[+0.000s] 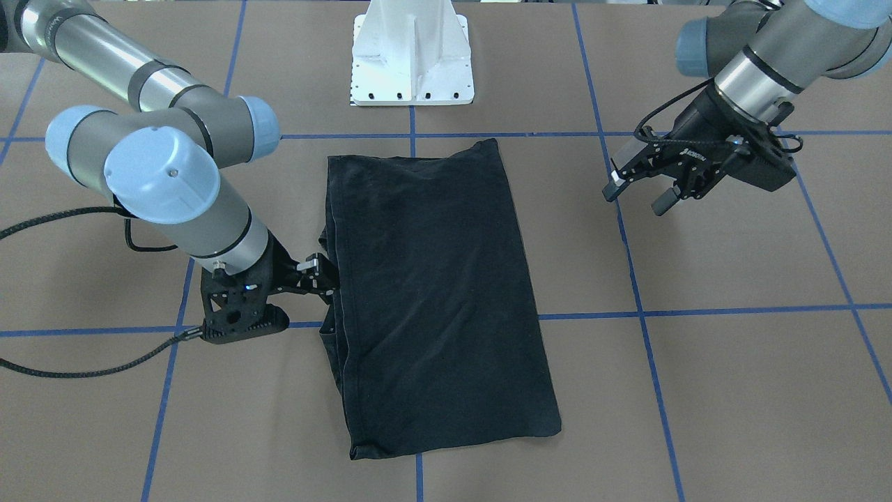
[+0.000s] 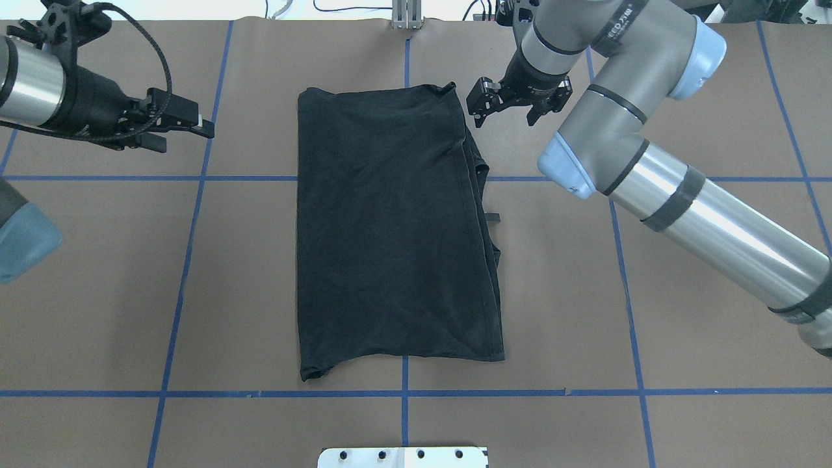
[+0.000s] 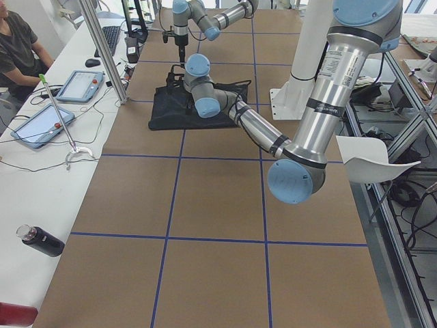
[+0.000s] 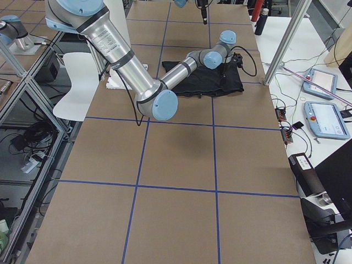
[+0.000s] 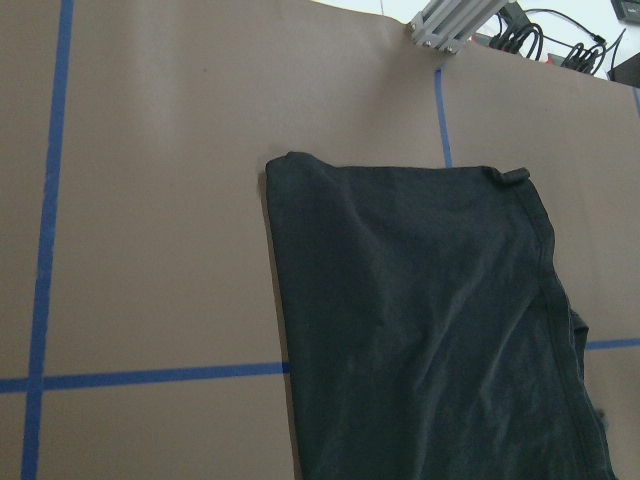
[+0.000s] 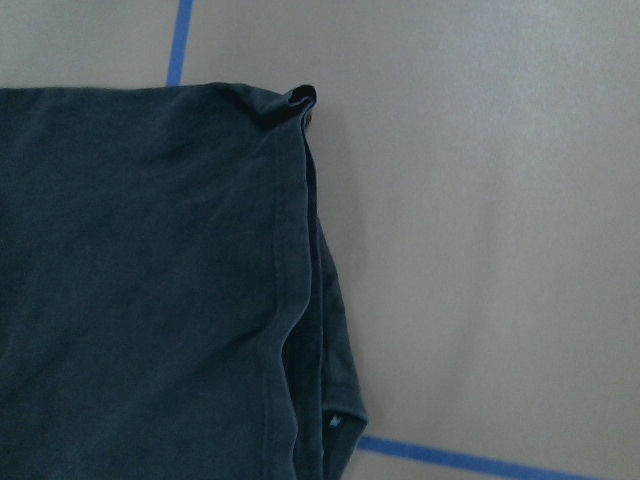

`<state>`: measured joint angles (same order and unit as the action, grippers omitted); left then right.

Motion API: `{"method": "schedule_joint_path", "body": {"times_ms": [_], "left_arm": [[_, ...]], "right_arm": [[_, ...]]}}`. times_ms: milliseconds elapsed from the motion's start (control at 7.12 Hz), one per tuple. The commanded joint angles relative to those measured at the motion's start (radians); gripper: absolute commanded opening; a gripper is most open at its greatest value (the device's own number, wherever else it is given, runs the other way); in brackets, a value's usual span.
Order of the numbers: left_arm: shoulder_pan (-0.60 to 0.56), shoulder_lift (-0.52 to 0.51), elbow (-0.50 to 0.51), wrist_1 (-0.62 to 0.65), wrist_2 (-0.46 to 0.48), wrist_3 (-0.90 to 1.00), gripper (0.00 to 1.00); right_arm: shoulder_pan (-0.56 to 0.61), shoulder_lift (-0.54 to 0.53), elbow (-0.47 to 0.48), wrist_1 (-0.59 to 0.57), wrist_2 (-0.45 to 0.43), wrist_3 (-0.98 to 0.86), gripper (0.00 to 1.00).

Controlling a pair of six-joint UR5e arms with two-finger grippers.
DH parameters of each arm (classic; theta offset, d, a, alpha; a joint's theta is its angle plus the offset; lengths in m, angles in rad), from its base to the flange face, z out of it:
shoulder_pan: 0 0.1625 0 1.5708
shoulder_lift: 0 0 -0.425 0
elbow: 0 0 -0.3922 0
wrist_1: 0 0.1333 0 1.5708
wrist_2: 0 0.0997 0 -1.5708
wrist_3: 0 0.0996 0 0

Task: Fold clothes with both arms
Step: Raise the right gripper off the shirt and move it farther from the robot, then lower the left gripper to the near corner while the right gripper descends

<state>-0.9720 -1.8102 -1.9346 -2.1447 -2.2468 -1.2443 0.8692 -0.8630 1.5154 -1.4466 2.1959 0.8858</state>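
The clothes are one black T-shirt [image 1: 439, 293], folded into a long rectangle and lying flat in the middle of the table [image 2: 390, 227]. No logo shows. My right gripper [image 2: 504, 112] hovers just off the shirt's far right corner with its jaws spread and nothing between them. In the front-facing view the right gripper [image 1: 322, 279] stands close beside the shirt's layered edge. Its wrist view shows that corner and the stacked hems of the shirt [image 6: 140, 280], with no fingers in frame. My left gripper [image 1: 641, 194] hangs open well off to the shirt's other side [image 2: 185, 133], and its wrist view sees the shirt [image 5: 420, 320].
The white pedestal base [image 1: 412, 63] stands at the robot's side of the table. Blue tape lines [image 2: 403, 393] grid the brown surface. A person [image 3: 17, 48] sits at a side bench with tablets [image 3: 78, 85], and a dark bottle [image 3: 41, 240] lies there.
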Motion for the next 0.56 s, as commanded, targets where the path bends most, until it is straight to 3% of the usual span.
{"method": "schedule_joint_path", "body": {"times_ms": [0, 140, 421], "left_arm": [[0.106, 0.112, -0.067, -0.163, 0.015, -0.225, 1.00], [0.184, 0.141, -0.061, -0.263, 0.071, -0.344, 1.00], [0.365, 0.149, -0.066, -0.317, 0.235, -0.505, 1.00]], "right_arm": [[-0.048, -0.152, 0.245, 0.000, 0.034, 0.154, 1.00], [-0.079, -0.190, 0.311, 0.003, 0.036, 0.220, 1.00], [-0.154, -0.241, 0.388, 0.006, 0.022, 0.327, 1.00]]}}
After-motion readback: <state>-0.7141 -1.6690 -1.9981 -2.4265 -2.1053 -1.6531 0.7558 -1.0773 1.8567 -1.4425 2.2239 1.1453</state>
